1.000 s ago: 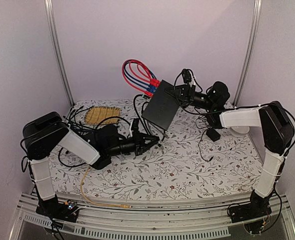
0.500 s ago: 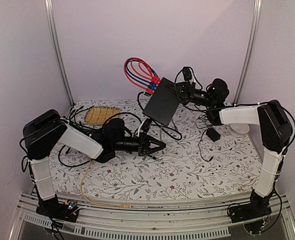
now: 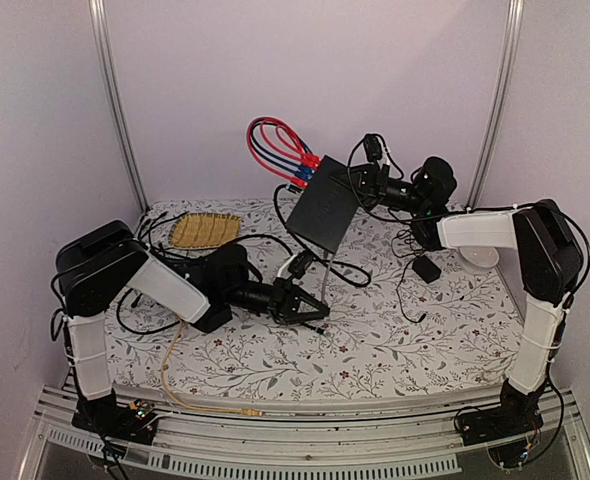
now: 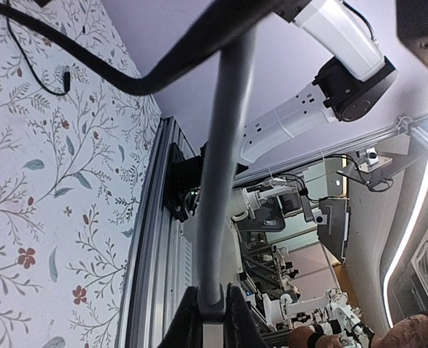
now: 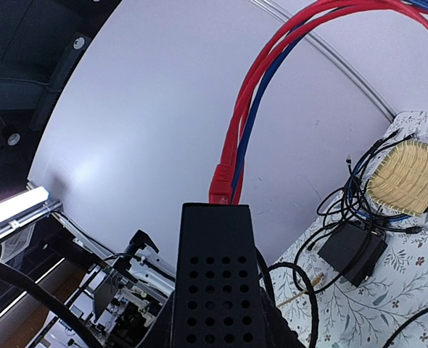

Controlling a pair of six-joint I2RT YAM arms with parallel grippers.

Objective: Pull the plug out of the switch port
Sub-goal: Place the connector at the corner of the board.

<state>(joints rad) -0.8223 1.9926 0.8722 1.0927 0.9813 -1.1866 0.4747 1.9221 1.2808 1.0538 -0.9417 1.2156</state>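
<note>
The flat black switch box (image 3: 325, 208) hangs tilted above the table's back. My right gripper (image 3: 361, 183) is shut on its right edge; the right wrist view shows the perforated box (image 5: 217, 275) between the jaws of that gripper (image 5: 215, 330). Red and blue plugs (image 3: 303, 172) sit in the ports along its upper left edge, and a red plug (image 5: 221, 187) shows there. My left gripper (image 3: 308, 307) is low over the table below the box. In the left wrist view it (image 4: 214, 319) is shut on a grey cable (image 4: 225, 145) at a thicker collar. The cable's far end is hidden.
A woven mat (image 3: 203, 230) lies at the back left. A dark box (image 3: 203, 275) sits under my left arm, and a yellow cable (image 3: 175, 375) runs to the front edge. Loose black cables and a small black adapter (image 3: 427, 270) lie right of centre.
My left gripper was already shut one second ago; it moved right and down and still is shut on the grey cable. The right gripper kept holding the switch box.
</note>
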